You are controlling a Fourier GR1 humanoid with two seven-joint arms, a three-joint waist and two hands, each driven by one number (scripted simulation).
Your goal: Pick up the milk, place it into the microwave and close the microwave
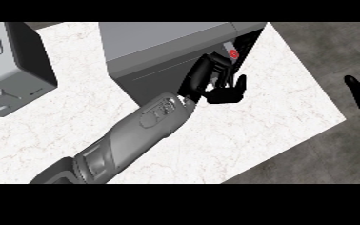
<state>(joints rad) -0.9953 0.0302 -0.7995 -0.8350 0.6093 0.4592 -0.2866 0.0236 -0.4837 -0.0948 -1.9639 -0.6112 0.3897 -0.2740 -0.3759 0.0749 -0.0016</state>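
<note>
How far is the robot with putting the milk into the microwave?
The milk already appears to sit just inside the microwave. The left hand hangs at the opening below it, fingers curled. The door is ajar, so closing it is left. The right hand rests at the view's right edge.

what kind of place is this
Most likely a kitchen: a white marbled counter carries a grey microwave, and a second grey appliance sits at its left edge. The left hand is at the microwave's front.
</note>
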